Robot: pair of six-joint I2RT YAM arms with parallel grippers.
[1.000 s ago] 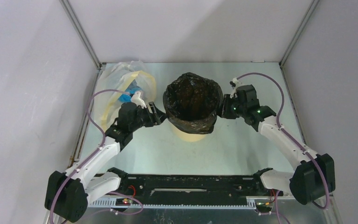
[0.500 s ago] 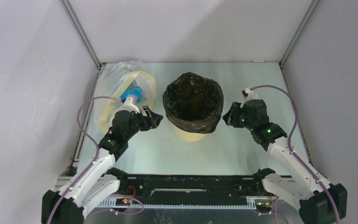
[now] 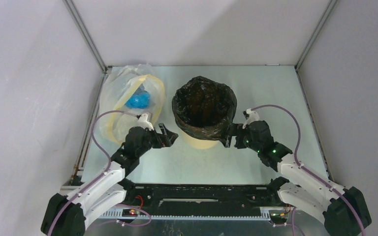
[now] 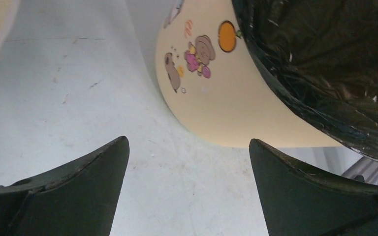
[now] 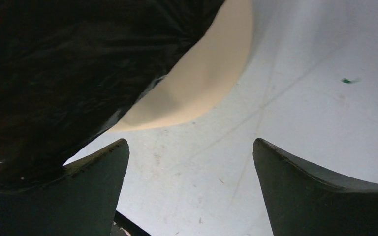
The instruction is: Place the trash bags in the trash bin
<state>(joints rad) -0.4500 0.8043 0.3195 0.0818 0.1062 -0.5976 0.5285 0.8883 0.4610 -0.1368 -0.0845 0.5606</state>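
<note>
The black trash bag [image 3: 204, 110] lines the pale yellow trash bin [image 3: 199, 143] at the table's middle, its mouth open upward and its film folded down over the rim. My left gripper [image 3: 170, 136] hangs open beside the bin's lower left, holding nothing. My right gripper [image 3: 229, 137] hangs open at the bin's lower right, also holding nothing. The left wrist view shows the bin wall [image 4: 216, 103] with cartoon stickers and the bag's overhang [image 4: 325, 73] beyond my open left gripper [image 4: 188, 143]. In the right wrist view, the bag [image 5: 69, 64] and bin [image 5: 197, 83] lie past my open right gripper [image 5: 191, 143].
A clear bag with a pale-yellow band [image 3: 128, 98] and a blue lump [image 3: 138, 101] lies at the back left, behind the left arm. Grey walls close in the table on three sides. A black rail [image 3: 202, 194] runs along the near edge.
Both grippers have left the bag's sides, come nearer and lower toward the bin's base, and opened wide. The bag stays draped over the bin.
</note>
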